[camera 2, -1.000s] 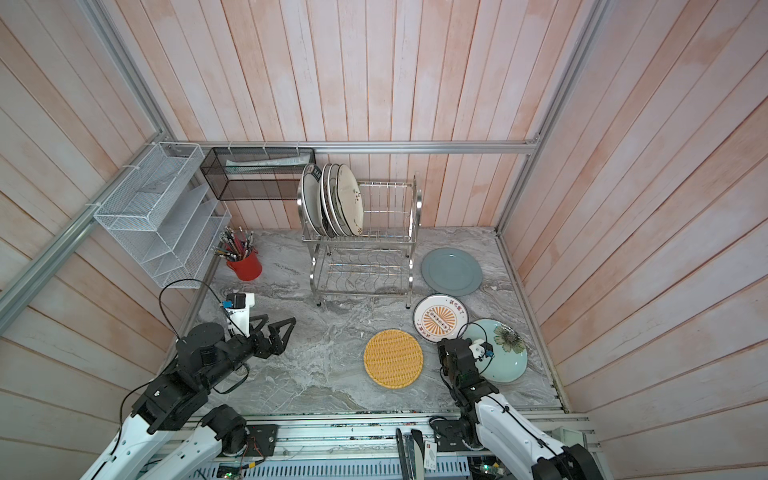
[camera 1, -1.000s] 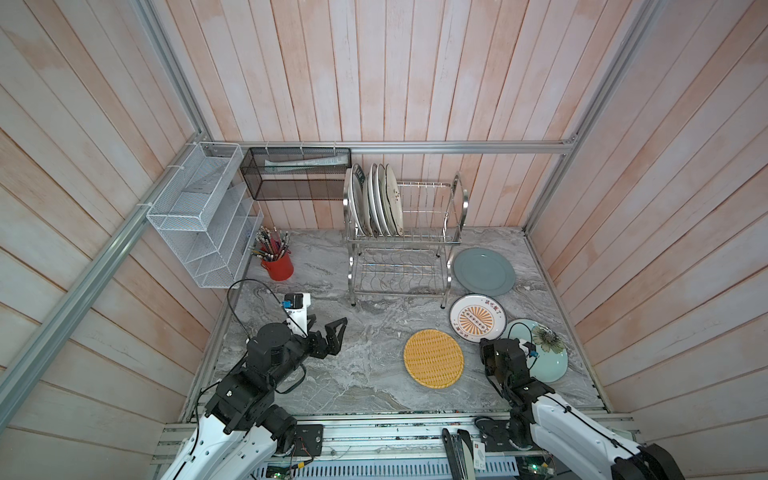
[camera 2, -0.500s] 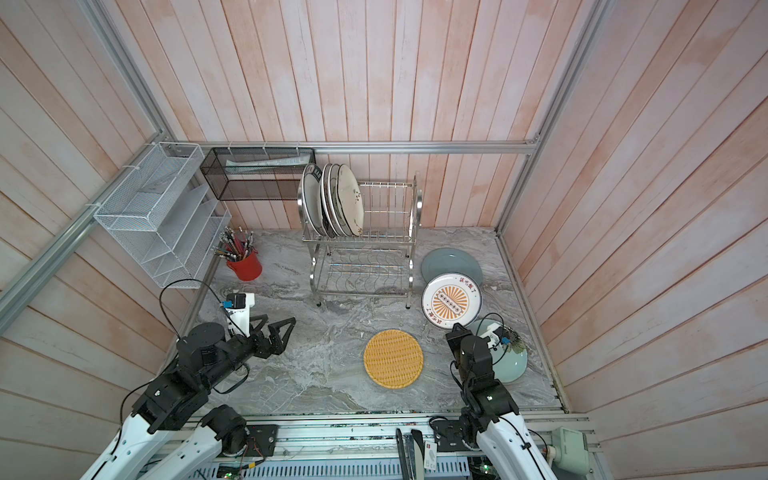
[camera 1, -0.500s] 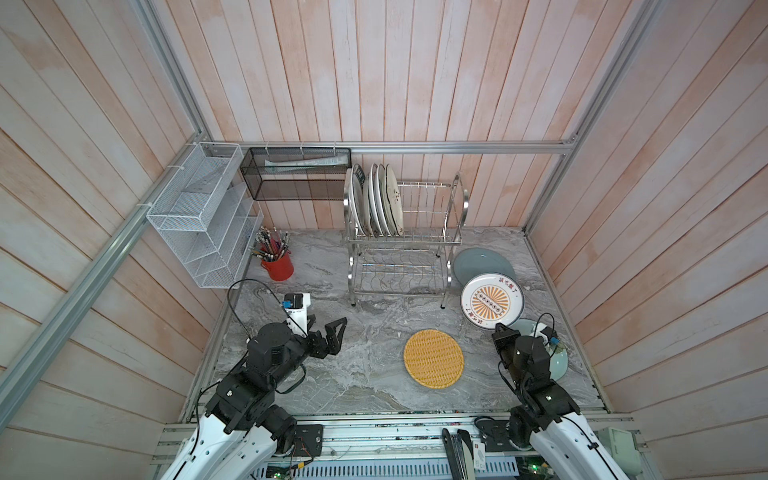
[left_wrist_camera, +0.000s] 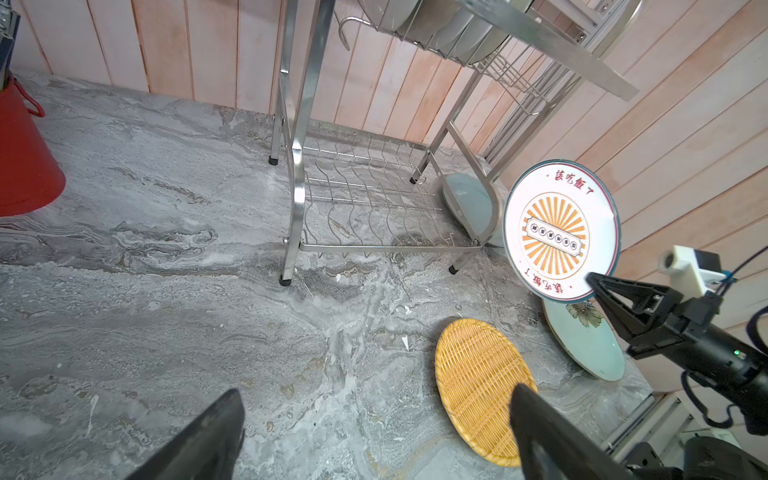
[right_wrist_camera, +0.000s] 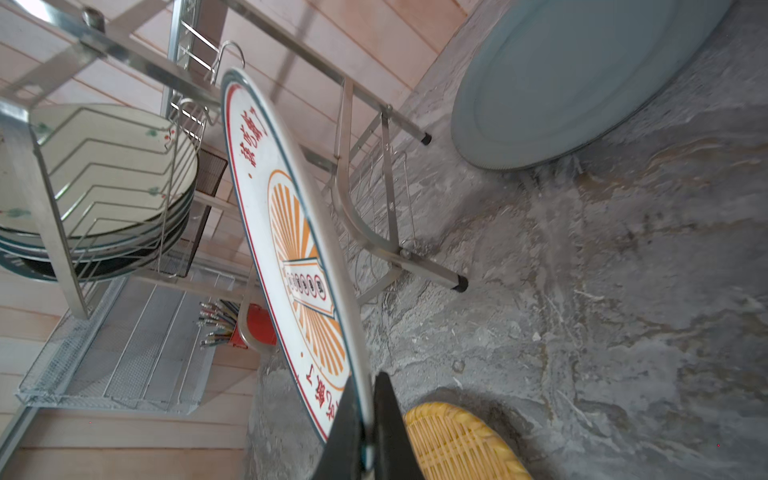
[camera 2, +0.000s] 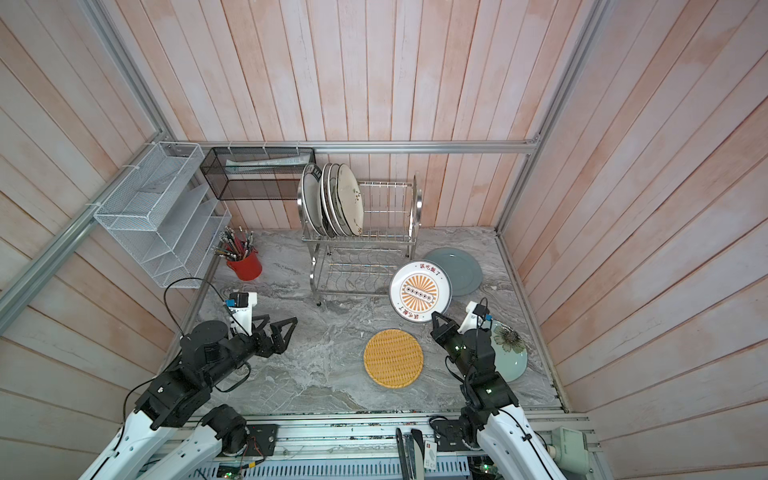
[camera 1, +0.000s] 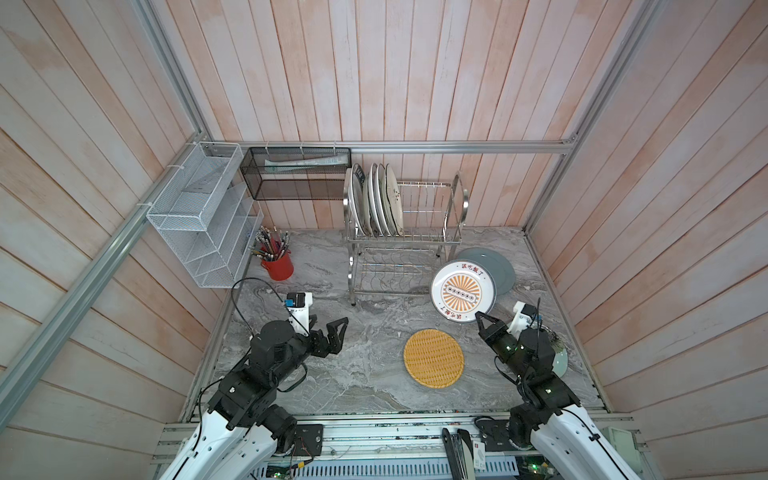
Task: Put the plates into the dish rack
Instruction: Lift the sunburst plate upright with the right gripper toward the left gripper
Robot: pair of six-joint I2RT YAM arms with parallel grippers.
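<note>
My right gripper [camera 1: 482, 318] [right_wrist_camera: 368, 390] is shut on the lower rim of the white sunburst plate [camera 1: 462, 291] [camera 2: 419, 291] [right_wrist_camera: 291, 249]. The plate is held up on edge, off the table, just right of the dish rack [camera 1: 415, 241] [camera 2: 374, 239]. Several plates [camera 1: 380, 199] stand at the left end of the rack's upper tier. On the table lie the yellow woven plate [camera 1: 433, 358] [left_wrist_camera: 478, 382], a grey-blue plate [camera 1: 498, 266] and a teal floral plate [camera 2: 509, 353], which my right arm partly hides. My left gripper [camera 1: 330, 322] [left_wrist_camera: 376, 395] is open and empty over bare table.
A red cup of pens [camera 1: 277, 264] stands at the back left. A white mesh organiser [camera 1: 199, 216] and a black mesh basket [camera 1: 297, 174] hang on the walls. Wooden walls enclose the table on three sides.
My right gripper has lifted the sunburst plate off the table, tipped it up on edge and carried it towards the rack. The left arm has not moved.
</note>
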